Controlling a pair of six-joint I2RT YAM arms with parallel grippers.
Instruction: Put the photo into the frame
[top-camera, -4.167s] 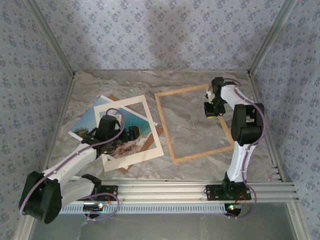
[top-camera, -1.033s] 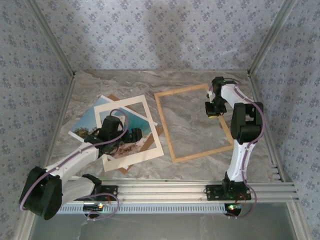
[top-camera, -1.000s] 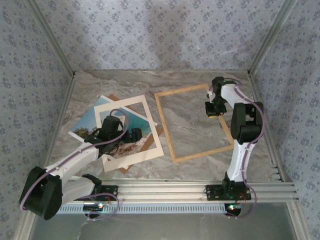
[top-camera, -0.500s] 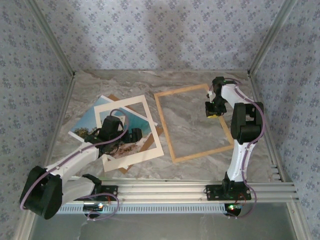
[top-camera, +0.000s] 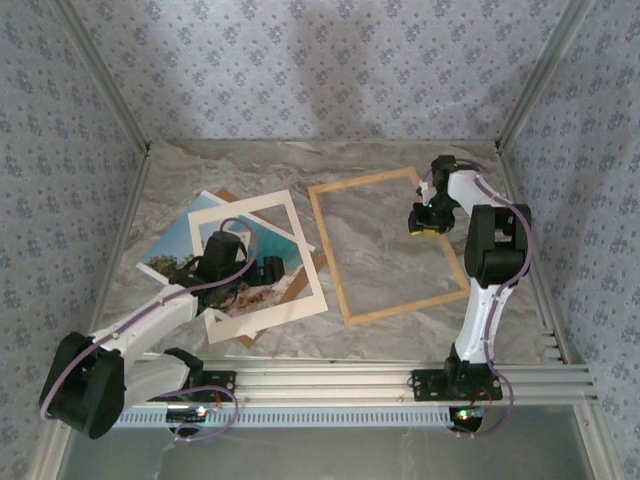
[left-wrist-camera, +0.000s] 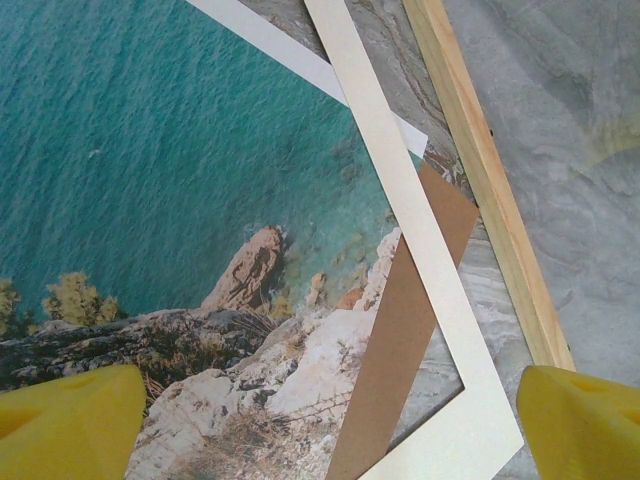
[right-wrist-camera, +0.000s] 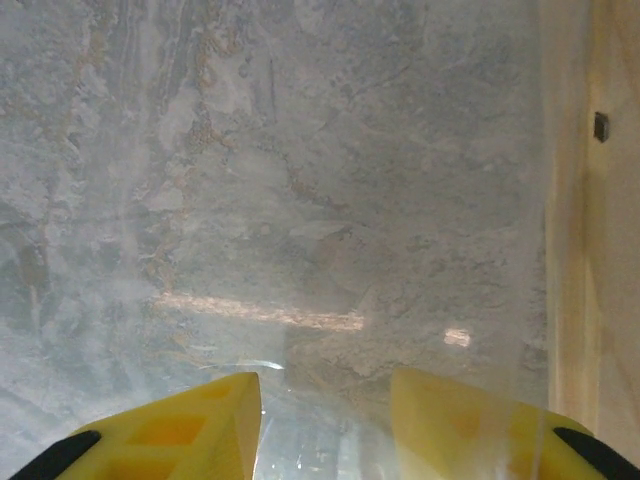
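Top external shows the frame (top-camera: 331, 255) lying flat on the marbled table (top-camera: 250, 165), right of centre. Bare tabletop shows inside its thin wooden border and along the far side. Its left rail runs close beside a stack of sheets. In that stack the photo (top-camera: 172, 238) lies on a brown backing board (top-camera: 229, 195), with a cream mat (top-camera: 245, 207) askew on top. The right rail lies beside the right arm.

The left gripper (top-camera: 266, 268) hangs over the mat's opening. The right gripper (top-camera: 425, 222) hovers inside the frame near its right rail.

Left wrist shows the layering close up. The photo (left-wrist-camera: 180, 180), with turquoise sea and rocky cliff, passes under the mat (left-wrist-camera: 395, 190). The backing board (left-wrist-camera: 400, 330) pokes out beneath, its corner touching or just short of the frame (left-wrist-camera: 480, 170). The left gripper (left-wrist-camera: 325, 430) is spread wide with nothing between its yellow fingers (left-wrist-camera: 70, 420).

Right wrist shows glare and a faint straight edge, which suggest a clear pane over the marble. The frame (right-wrist-camera: 600, 250) at the right carries a small dark tab (right-wrist-camera: 600, 125). The right gripper (right-wrist-camera: 325, 400) has its fingers parted, gripping nothing visible.
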